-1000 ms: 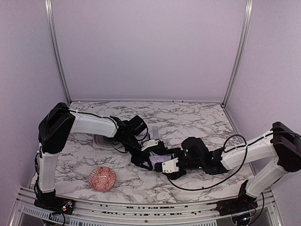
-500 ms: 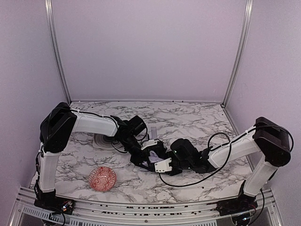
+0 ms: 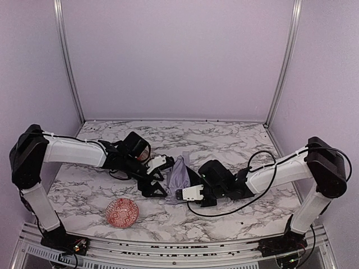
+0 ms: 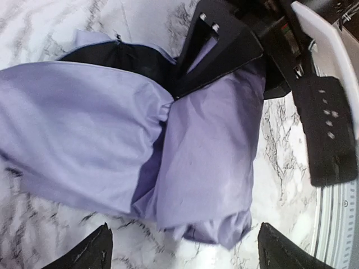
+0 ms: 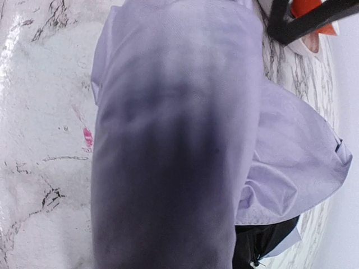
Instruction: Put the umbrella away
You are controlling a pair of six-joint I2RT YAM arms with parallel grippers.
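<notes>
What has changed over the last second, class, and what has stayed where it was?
The left gripper let go of the umbrella, opened wide and drew back to the left. The right gripper slid in leftward and closed on the umbrella's lavender fabric. The red patterned bowl stayed put.

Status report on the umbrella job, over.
Left hand open, off the umbrella. Right hand shut on umbrella fabric. Umbrella lying bunched on table between hands. Red bowl near front edge, not in the way.
</notes>
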